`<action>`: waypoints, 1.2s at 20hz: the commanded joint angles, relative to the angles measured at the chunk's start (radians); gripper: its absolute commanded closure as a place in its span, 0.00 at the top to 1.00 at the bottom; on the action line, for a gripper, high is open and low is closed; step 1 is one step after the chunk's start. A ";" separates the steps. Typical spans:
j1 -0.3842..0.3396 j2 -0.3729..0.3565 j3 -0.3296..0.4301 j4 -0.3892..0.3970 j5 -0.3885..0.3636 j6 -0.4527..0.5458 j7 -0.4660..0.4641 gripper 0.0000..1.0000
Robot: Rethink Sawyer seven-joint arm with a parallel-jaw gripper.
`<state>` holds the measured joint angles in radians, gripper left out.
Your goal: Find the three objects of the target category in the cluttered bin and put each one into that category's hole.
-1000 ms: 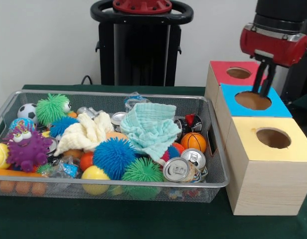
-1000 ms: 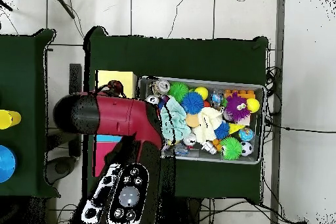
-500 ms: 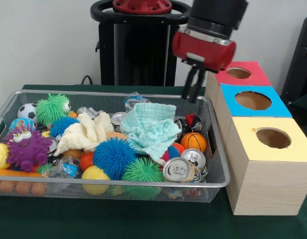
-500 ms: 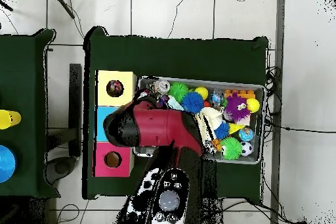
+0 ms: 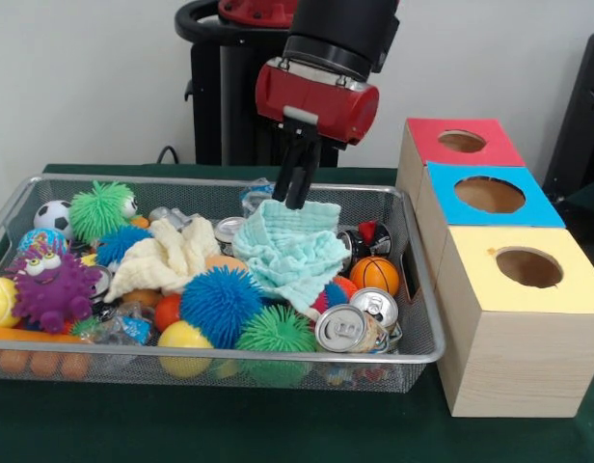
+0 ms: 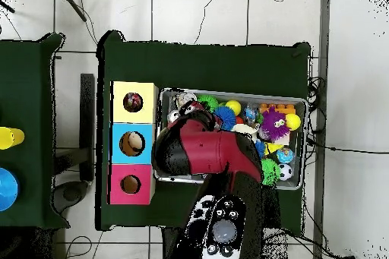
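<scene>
Silver wire-mesh bin (image 5: pixel 413 289) with rounded metal rim, on green table left of boxes, packed with clutter; one white knotted fabric bundle visible in it. Round hole (image 5: pixel 528 267) in yellow-topped pale wooden box right of bin, dark inside. Mint folded cloth (image 5: pixel 295 243) tops pile in bin's right half. Black gripper (image 5: pixel 297 183) under red wrist just above cloth's far edge, fingers close together, gripping nothing. One second ago gripper hung over blue-topped box (image 5: pixel 490 196); half second ago at bin's far right corner.

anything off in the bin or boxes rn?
Nothing stands out. The bin is cluttered but nothing has spilled over its rim, and the three boxes sit squarely in a row. The tool hangs at the mint cloth.
</scene>
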<state>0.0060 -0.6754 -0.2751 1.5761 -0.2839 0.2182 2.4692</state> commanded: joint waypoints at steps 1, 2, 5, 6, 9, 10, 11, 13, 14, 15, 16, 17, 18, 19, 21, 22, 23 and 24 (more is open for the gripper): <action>-0.024 0.013 0.089 0.033 -0.125 -0.102 -0.043 1.00; -0.003 0.025 0.058 0.021 -0.128 -0.121 -0.027 1.00; -0.006 0.021 0.061 0.016 -0.142 -0.132 -0.027 1.00; -0.040 0.001 0.108 0.038 -0.128 -0.108 -0.031 1.00; -0.087 -0.043 0.179 0.077 -0.091 -0.088 -0.010 1.00; -0.090 -0.055 0.187 0.081 -0.089 -0.091 -0.007 1.00; -0.092 -0.059 0.194 0.085 -0.087 -0.089 -0.003 1.00; -0.097 -0.071 0.209 0.092 -0.081 -0.070 -0.006 1.00; -0.096 -0.076 0.212 0.093 -0.079 -0.066 -0.004 1.00; -0.087 -0.070 0.204 0.089 -0.081 -0.075 0.005 1.00; -0.078 -0.064 0.197 0.086 -0.084 -0.084 0.014 1.00; -0.074 -0.064 0.193 0.083 -0.085 -0.087 0.017 1.00; -0.065 -0.061 0.187 0.077 -0.085 -0.093 0.024 1.00; -0.063 -0.055 0.189 0.073 -0.078 -0.095 0.033 1.00; -0.063 -0.044 0.201 0.070 -0.056 -0.105 0.059 1.00; -0.067 -0.039 0.213 0.072 -0.042 -0.114 0.075 1.00; -0.070 -0.033 0.224 0.073 -0.028 -0.122 0.091 1.00; -0.089 -0.032 0.259 0.090 0.012 -0.146 0.135 1.00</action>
<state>-0.0566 -0.7432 -0.1691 1.5884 -0.3448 0.1305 2.4692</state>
